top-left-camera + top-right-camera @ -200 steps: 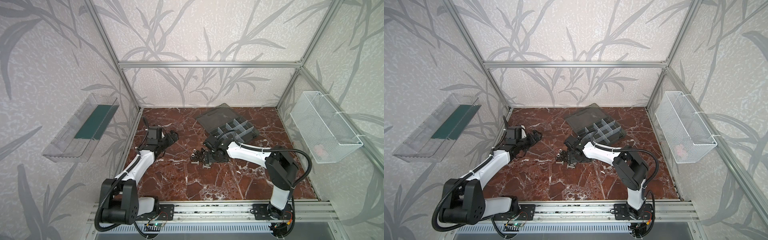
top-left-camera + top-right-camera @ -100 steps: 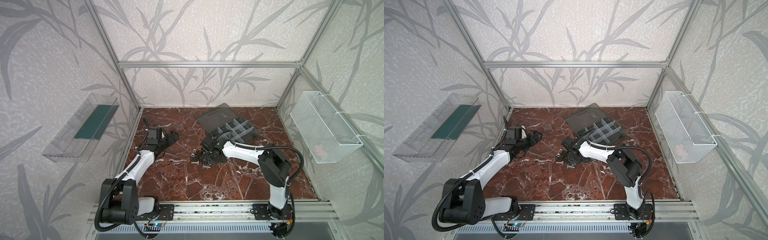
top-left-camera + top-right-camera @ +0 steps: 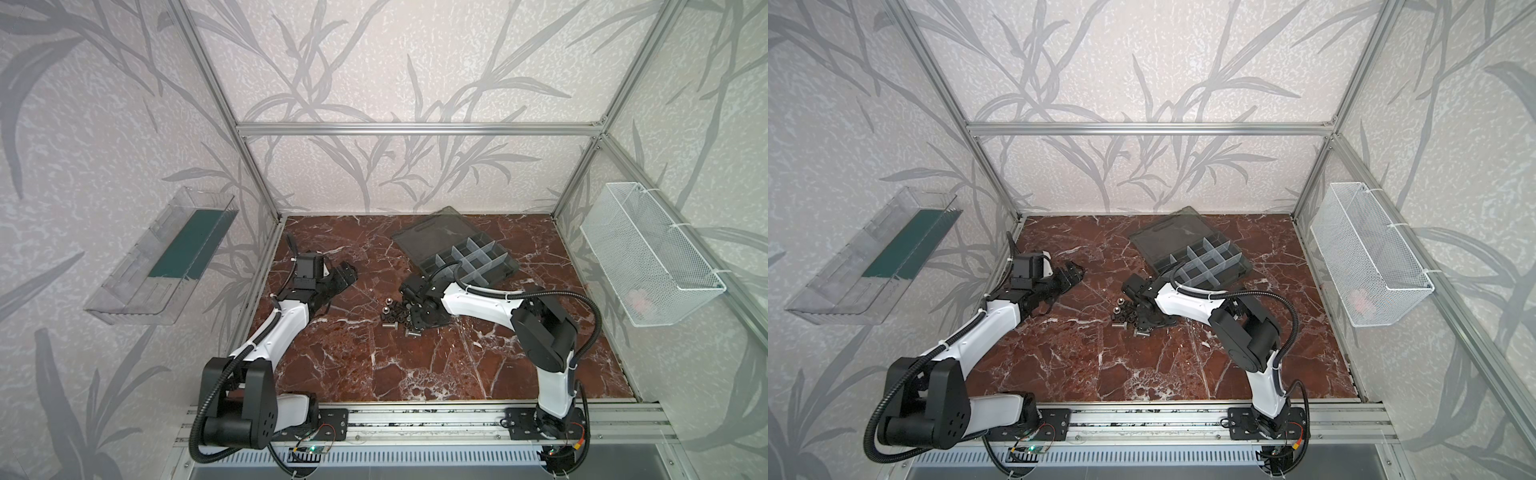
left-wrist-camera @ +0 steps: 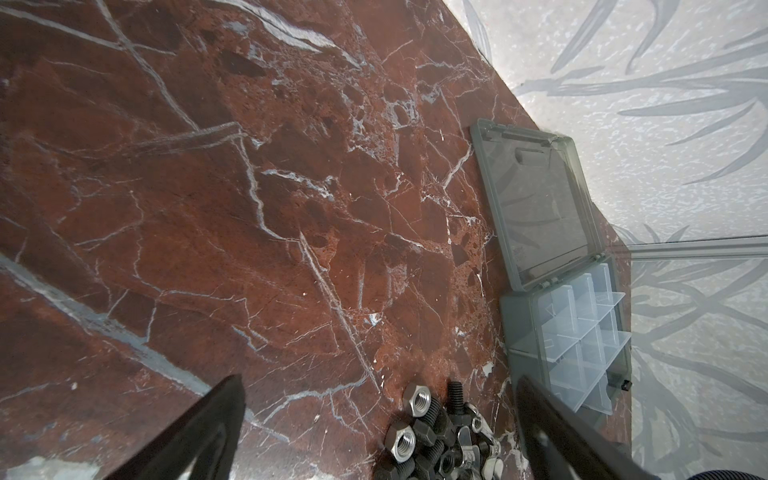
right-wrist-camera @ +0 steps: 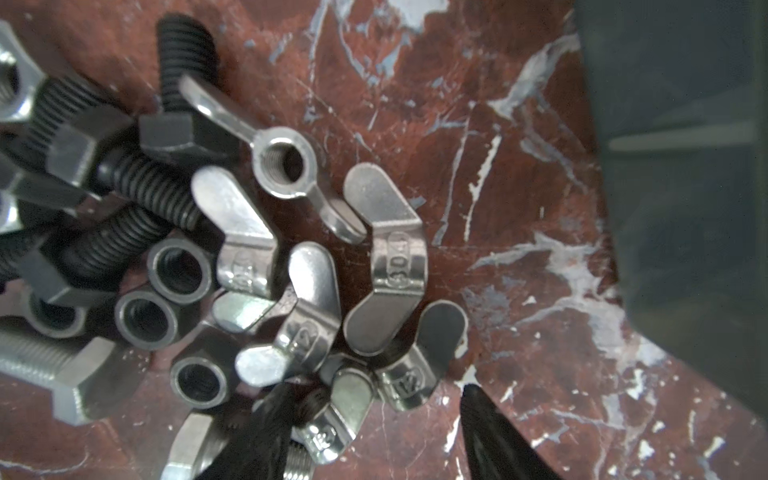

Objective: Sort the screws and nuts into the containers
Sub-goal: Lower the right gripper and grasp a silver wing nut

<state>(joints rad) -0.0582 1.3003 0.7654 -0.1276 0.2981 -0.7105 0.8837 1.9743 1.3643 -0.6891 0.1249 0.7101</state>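
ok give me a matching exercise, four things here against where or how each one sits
Things:
1 lid
2 basket
3 tray
4 nuts and screws

Place or state:
a hanging on the right
b in a loose heap
c hanging on the left
d swung open, lying flat

Pairs: 1-d, 2-a, 3-c, 4-b

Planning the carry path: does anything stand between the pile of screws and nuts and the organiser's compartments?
Nothing visible does. Only bare marble table separates the pile from the organiser box; its lid lies open flat on the far side, leaving the compartments uncovered. The right gripper is down at the pile.
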